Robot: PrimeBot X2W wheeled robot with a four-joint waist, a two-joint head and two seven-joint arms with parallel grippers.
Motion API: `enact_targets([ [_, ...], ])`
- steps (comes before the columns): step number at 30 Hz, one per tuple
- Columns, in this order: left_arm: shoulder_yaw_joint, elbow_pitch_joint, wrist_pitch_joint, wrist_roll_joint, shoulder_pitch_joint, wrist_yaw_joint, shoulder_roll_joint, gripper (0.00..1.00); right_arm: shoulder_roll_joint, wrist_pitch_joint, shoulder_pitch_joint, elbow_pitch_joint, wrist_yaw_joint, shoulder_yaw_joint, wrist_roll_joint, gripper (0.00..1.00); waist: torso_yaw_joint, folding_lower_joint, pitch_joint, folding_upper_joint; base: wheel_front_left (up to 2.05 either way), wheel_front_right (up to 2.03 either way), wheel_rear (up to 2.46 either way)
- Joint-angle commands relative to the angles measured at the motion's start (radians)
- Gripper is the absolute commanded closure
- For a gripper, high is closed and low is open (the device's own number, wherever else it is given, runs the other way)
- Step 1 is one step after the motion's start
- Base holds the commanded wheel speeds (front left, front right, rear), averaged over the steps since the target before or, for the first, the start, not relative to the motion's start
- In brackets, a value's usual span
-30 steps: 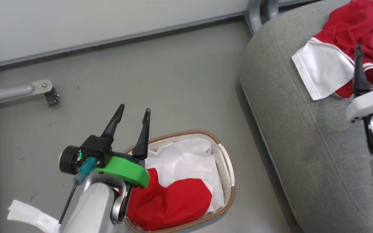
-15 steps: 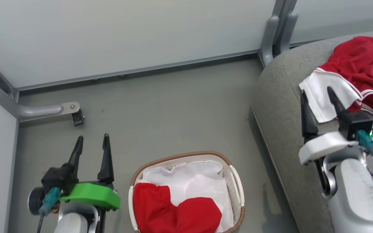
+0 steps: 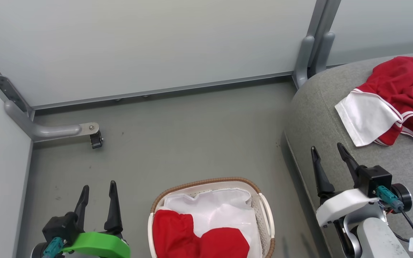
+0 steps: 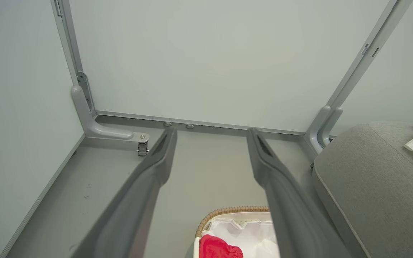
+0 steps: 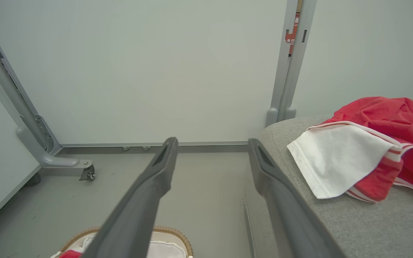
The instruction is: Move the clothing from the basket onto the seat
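Note:
On the floor at bottom centre stands the white basket point(image 3: 264, 211) with its brown rim and white liner, and a red garment point(image 3: 199, 240) lies in its near half. A second piece of red clothing point(image 3: 400, 96) with a white panel rests on the grey seat point(image 3: 321, 118) at right. To the basket's left my left gripper point(image 3: 97, 188) is open and holds nothing. My right gripper point(image 3: 327, 148) is open too, over the seat's near edge, below that clothing. In the left wrist view the basket point(image 4: 228, 213) and garment point(image 4: 219, 247) sit low. The right wrist view has the clothing point(image 5: 375, 143) on the seat point(image 5: 371, 222).
Pale partition panels close off the back and left. A grey bracket foot with a caster point(image 3: 95, 138) rests on the floor at the left, and a grey post point(image 3: 312, 53) rises behind the seat. Bare grey floor point(image 3: 192, 136) lies between the basket and the back panel.
The head camera has tilted up and shifted, so the whole scene slid down. Both grippers now sit low in the picture, the left one clear of the basket. The clothing has stayed put.

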Motion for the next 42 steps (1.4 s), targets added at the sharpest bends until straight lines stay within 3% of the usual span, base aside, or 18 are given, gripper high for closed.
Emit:
enact_targets([
  [1, -0.003, 0.003, -0.001, -0.008, 0.016, 0.006, -0.001, 0.0, -0.003, 0.0, 0.014, -0.006, -0.001, -0.003, 0.001, 0.0, 0.002, 0.0001, -0.005, 0.0, 0.0, 0.0, 0.0],
  [34, -0.019, 0.003, -0.001, -0.003, -0.001, 0.006, -0.001, 0.0, -0.003, 0.0, 0.017, -0.01, -0.001, 0.012, -0.002, 0.0, 0.008, 0.0001, -0.003, 0.0, 0.0, 0.0, 0.0],
  [42, -0.086, 0.063, -0.001, 0.062, -0.064, -0.011, -0.001, 0.0, -0.003, 0.0, -0.014, -0.028, -0.001, -0.018, -0.019, 0.0, -0.003, 0.0001, 0.054, 0.0, 0.0, 0.0, 0.0],
])
